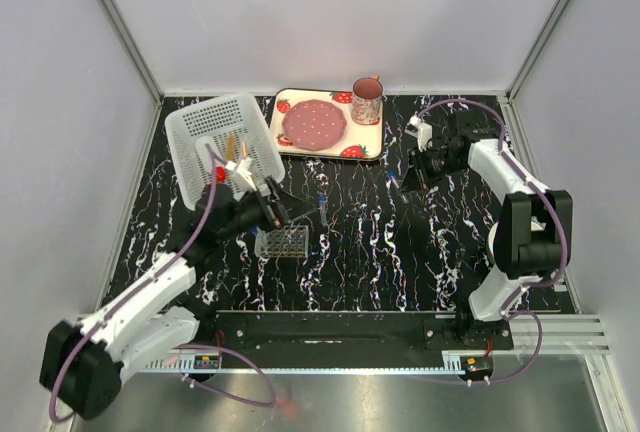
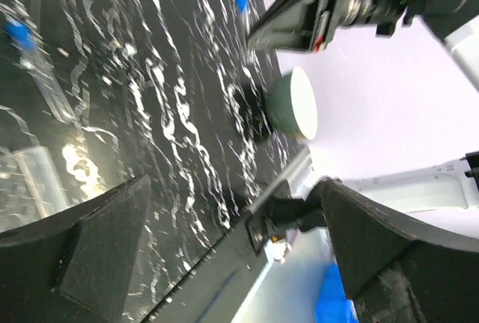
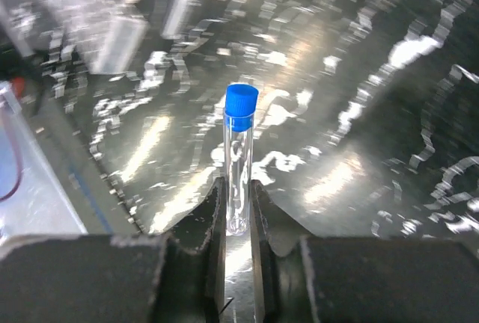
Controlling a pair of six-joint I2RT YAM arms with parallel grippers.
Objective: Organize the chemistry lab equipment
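blue-capped tubes (image 3: 239, 160), one pinched in right jaws, one grid rack (image 1: 283, 242)

Black table (image 1: 400, 242) veined white; clear tube (image 3: 238, 166) capped blue; strawberry-printed tray (image 1: 360, 136); white basket (image 1: 215, 117)

A strawberry-printed tray (image 1: 368, 132) at the black marbled worktop's (image 1: 400, 252) far edge carries a pink plate (image 1: 313, 124) and mug (image 1: 367, 100); a white mesh basket (image 1: 200, 122) sits just left
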